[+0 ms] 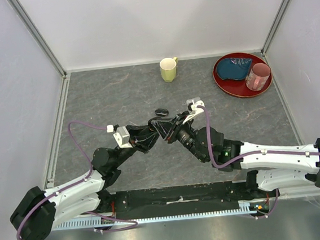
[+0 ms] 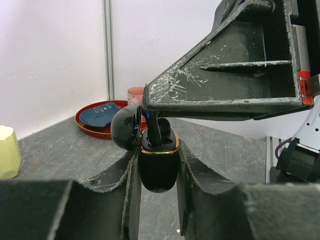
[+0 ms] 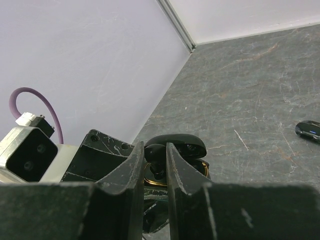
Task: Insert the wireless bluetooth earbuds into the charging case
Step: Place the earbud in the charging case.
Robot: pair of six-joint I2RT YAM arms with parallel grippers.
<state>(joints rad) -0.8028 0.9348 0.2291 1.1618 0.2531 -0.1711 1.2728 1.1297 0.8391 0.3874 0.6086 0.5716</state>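
Currently: item 1, charging case [image 2: 158,167], open, upright, clamped betw. fingers of left gripper [image 2: 157,195], prob. to steady it. Item 2, earbud [image 3: 155,152], pinched in narrow right gripper [image 3: 155,167] at case mouth. Item 3, black oval object, loose on table [image 3: 250,85], well apart.

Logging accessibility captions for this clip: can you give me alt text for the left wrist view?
The left gripper clamps an open black charging case with a gold rim, while the right gripper holds a black earbud at its opening from above. A red tray and a yellow mug sit behind on the grey table.
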